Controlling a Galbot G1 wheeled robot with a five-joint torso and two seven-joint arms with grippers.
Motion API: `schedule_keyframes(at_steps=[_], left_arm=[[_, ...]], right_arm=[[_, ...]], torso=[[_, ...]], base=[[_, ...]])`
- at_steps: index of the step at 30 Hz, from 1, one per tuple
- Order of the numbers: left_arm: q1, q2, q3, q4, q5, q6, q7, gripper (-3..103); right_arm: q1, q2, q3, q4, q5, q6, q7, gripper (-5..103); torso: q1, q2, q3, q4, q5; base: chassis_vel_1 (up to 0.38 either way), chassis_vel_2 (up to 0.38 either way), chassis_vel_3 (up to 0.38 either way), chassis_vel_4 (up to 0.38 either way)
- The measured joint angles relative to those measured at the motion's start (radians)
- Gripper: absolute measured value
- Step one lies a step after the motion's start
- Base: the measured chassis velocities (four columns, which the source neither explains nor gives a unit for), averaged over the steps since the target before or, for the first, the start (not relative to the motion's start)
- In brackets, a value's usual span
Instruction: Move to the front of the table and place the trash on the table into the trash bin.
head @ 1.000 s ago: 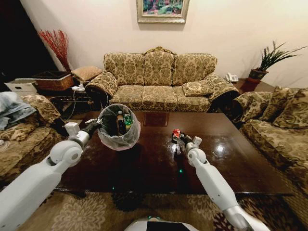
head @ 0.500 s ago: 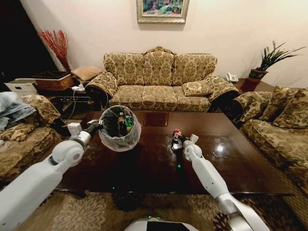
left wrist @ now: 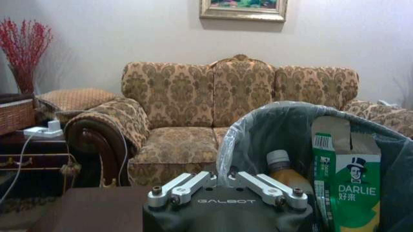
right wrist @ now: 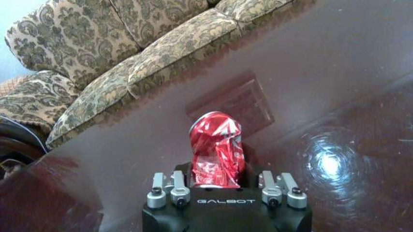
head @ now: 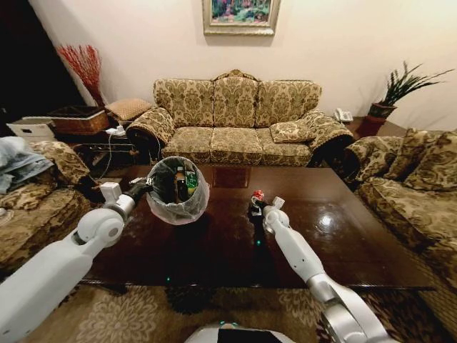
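Note:
My left gripper (head: 141, 189) is shut on the rim of the trash bin (head: 177, 191), a black basket with a crinkly grey liner, and holds it over the left part of the table (head: 343, 236). Inside the trash bin (left wrist: 284, 116) stand a green-yellow wrapper tube (left wrist: 348, 188) and a tan bottle (left wrist: 284, 171), just beyond my left gripper (left wrist: 226, 186). My right gripper (head: 255, 206) is closing on a crushed red can (head: 257, 195) near the table's middle, to the right of the bin. In the right wrist view the red can (right wrist: 216, 150) stands upright between the jaws of my right gripper (right wrist: 219, 186).
A patterned sofa (head: 235, 114) stands behind the table, with an armchair (head: 414, 186) on the right and another couch (head: 36, 193) on the left. A woven basket (head: 78, 120) and a potted plant (head: 400, 89) sit on side tables in the far corners.
My right gripper has moved leftward, closer to the bin. The left arm and the bin have barely moved.

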Motion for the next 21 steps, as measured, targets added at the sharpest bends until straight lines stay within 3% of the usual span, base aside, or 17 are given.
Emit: schedule_keyframes(at_steps=[6,11,16,19,21], left_arm=[[0.001,-0.002,-0.002,-0.005,0.01,-0.018,0.013,3],[0.003,0.004,-0.008,-0.01,0.011,-0.018,0.015,3],[0.003,0.009,-0.013,-0.011,0.011,-0.017,0.015,3],[0.004,0.005,-0.013,-0.013,0.013,-0.014,0.022,3],[0.003,0.005,-0.012,-0.019,0.011,-0.012,0.03,3]], right_arm=[[-0.009,-0.01,0.001,0.01,0.003,0.004,-0.012,44],[-0.024,-0.026,0.009,0.036,0.008,0.008,-0.018,38],[-0.062,-0.062,0.023,0.15,0.018,0.012,-0.012,31],[-0.169,-0.111,0.039,0.423,-0.059,0.148,-0.105,19],[-0.191,-0.124,0.035,0.477,-0.068,0.173,-0.141,16]], torso=[[0.0,0.0,0.0,0.0001,-0.0001],[0.0,0.0,0.0,0.0,-0.0001],[0.0,0.0,0.0,-0.0004,-0.0004],[0.0,0.0,0.0,0.0,-0.0004],[0.0,0.0,0.0,0.0,-0.0004]], base=[[0.0,0.0,0.0,0.0],[0.0,0.0,0.0,0.0],[0.0,0.0,0.0,0.0],[0.0,0.0,0.0,0.0],[0.0,0.0,0.0,0.0]])
